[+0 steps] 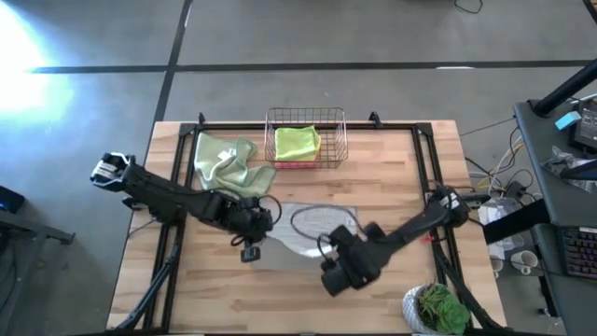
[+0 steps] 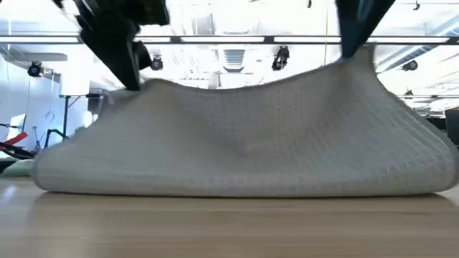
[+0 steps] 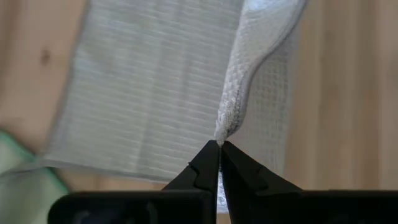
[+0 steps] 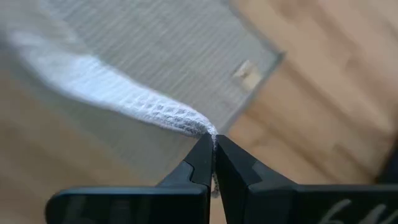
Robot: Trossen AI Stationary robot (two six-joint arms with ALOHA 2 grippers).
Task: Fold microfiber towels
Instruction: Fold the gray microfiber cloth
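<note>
A grey-beige microfiber towel (image 1: 312, 231) lies at the table's middle, its near edge lifted at two points. My left gripper (image 1: 254, 235) is shut on the towel's left end. My right gripper (image 1: 338, 269) is shut on its right end. In the low view the towel (image 2: 244, 143) hangs like a tent between both grippers, and its lower part rests on the table. A pale sage green towel (image 1: 224, 161) lies crumpled at the far left. A lime green towel (image 1: 297, 142) sits in the basket. My left gripper (image 3: 220, 146) pinches a bunched tip of the towel's edge (image 3: 225, 124) between its two fingertips, slanting down from above. The cloth runs away from the fingers, raised there, its rest on the table. One layer or several, I cannot tell. My right gripper (image 4: 213, 144) pinches a puckered corner of the towel (image 4: 198, 126) between its two fingertips, coming steeply from above. A ridge of cloth rises to the fingers. The rest of the towel lies on the wood below.
A copper wire basket (image 1: 328, 126) stands at the far middle of the table. A potted plant (image 1: 437, 308) sits at the near right corner. Black frame rails (image 1: 424, 168) run along the table's sides. Bare wood lies along the near edge.
</note>
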